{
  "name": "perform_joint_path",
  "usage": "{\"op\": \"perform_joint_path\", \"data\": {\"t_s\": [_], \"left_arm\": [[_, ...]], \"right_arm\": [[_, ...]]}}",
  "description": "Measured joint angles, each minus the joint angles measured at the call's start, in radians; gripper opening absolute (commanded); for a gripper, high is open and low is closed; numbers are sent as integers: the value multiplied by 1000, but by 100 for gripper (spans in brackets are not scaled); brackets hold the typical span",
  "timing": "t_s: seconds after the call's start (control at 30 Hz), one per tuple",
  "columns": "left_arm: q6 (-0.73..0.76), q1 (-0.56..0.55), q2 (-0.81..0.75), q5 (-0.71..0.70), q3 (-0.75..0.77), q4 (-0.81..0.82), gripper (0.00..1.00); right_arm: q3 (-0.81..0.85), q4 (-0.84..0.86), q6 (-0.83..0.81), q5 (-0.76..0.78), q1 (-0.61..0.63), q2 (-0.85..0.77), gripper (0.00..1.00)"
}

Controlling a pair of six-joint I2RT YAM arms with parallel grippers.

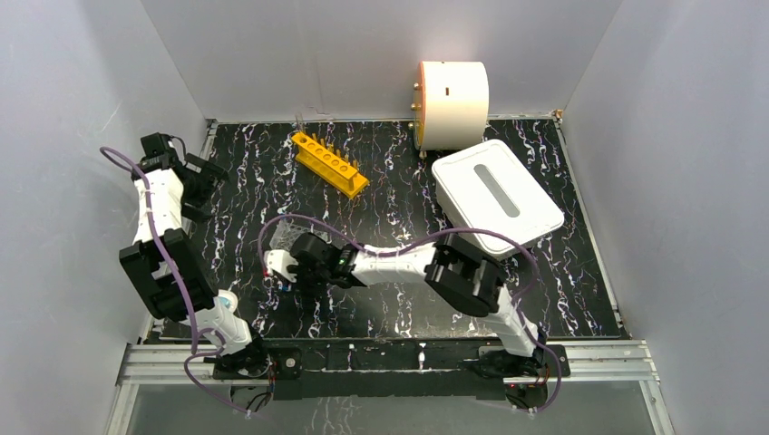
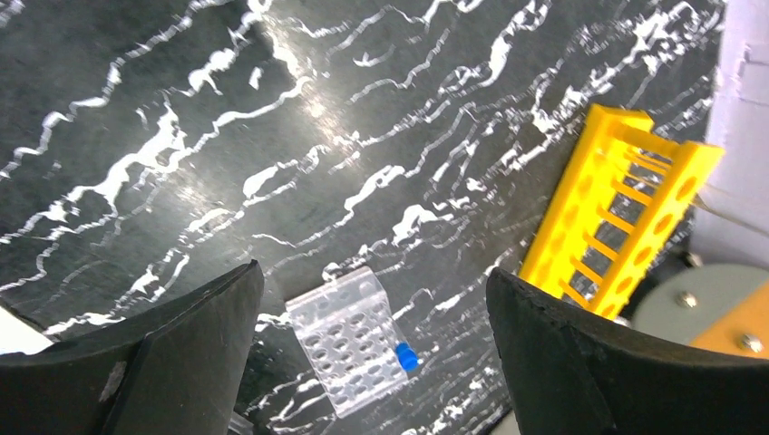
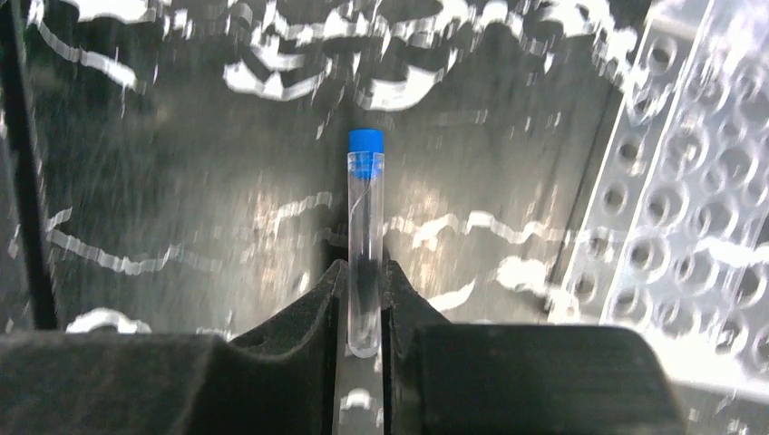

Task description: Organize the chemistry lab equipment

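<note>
Closest to my right wrist camera, the right gripper (image 3: pixel 365 308) has its two fingers pinched on the lower end of a blue-capped tube (image 3: pixel 365 208), cap pointing away from me. The tube is toward the near left part of the table (image 1: pixel 562 290), just beside the clear plate (image 3: pixel 689 208). I cannot tell whether it has left the surface. The left gripper (image 2: pixel 374 275) hangs over the left side with its fingers spread wide, holding nothing. I judge this as the pickup step for the tube. Next I would lift it, carry it to the yellow rack (image 1: pixel 330 163) near the far edge, turn it upright and line it up over a hole, since a tilted tube would catch on the rim
</note>
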Motion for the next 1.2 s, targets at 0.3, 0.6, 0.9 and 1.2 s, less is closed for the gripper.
{"op": "perform_joint_path", "data": {"t_s": [0.3, 0.6, 0.9, 1.2], "left_arm": [[-26, -16, -103, 163, -57, 8, 90], [76, -158, -290, 177, -115, 21, 89], [125, -180, -323, 189, -223, -14, 91], [182, -203, -317, 75, -125, -80, 98]], "right_arm": [[-252, -68, 77, 9, -23, -192, 24], [-333, -106, 143, 84, -24, -262, 40], [-185, -254, 156, 122, -26, -183, 40], [-112, -307, 159, 149, -19, -139, 26]]}}
